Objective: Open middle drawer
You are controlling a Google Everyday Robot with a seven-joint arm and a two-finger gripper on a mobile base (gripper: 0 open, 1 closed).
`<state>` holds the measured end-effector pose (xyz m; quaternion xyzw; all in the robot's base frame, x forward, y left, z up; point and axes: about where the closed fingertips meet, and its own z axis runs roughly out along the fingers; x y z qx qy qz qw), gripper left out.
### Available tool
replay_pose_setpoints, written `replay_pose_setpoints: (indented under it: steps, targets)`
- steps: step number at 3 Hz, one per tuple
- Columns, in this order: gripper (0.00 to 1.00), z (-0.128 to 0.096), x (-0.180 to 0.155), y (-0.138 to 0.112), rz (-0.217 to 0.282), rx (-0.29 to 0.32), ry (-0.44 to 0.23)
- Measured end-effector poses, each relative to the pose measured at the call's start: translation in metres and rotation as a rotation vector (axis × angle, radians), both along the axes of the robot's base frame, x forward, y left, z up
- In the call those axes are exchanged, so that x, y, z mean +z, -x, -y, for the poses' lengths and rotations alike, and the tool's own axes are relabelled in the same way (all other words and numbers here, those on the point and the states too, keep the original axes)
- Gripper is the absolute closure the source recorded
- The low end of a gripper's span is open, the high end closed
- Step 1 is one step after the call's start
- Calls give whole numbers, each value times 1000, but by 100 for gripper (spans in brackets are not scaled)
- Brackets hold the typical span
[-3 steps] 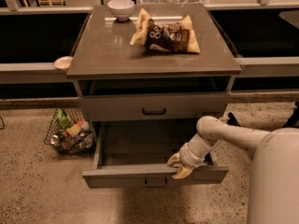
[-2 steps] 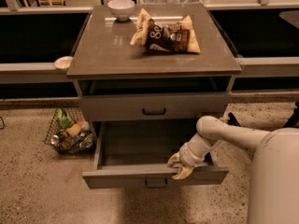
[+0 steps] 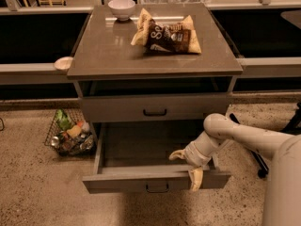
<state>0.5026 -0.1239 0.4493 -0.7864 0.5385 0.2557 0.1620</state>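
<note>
The middle drawer (image 3: 141, 181) is pulled well out of the grey-brown cabinet, and its empty inside shows. Its small black bar handle (image 3: 157, 188) is free. My gripper (image 3: 187, 167) sits at the right part of the drawer's front edge. One tan finger (image 3: 177, 154) lies inside the drawer. The other finger (image 3: 195, 179) hangs down over the front panel. The fingers stand apart and hold nothing. The drawer above (image 3: 154, 108) is closed, with its own black handle. Whatever is under the open drawer is hidden.
On the cabinet top (image 3: 103, 55) lie a chip bag (image 3: 167, 34) and a white bowl (image 3: 122, 8). A wire basket (image 3: 69, 134) of items stands on the floor at the left. A small dish (image 3: 63, 63) sits on the left ledge. My arm (image 3: 249, 138) reaches in from the right.
</note>
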Motion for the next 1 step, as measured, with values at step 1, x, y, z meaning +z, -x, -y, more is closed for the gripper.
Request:
replay_pose_setpoints:
  steps: [1]
  targets:
    - [0, 19, 45, 8, 82, -1, -6]
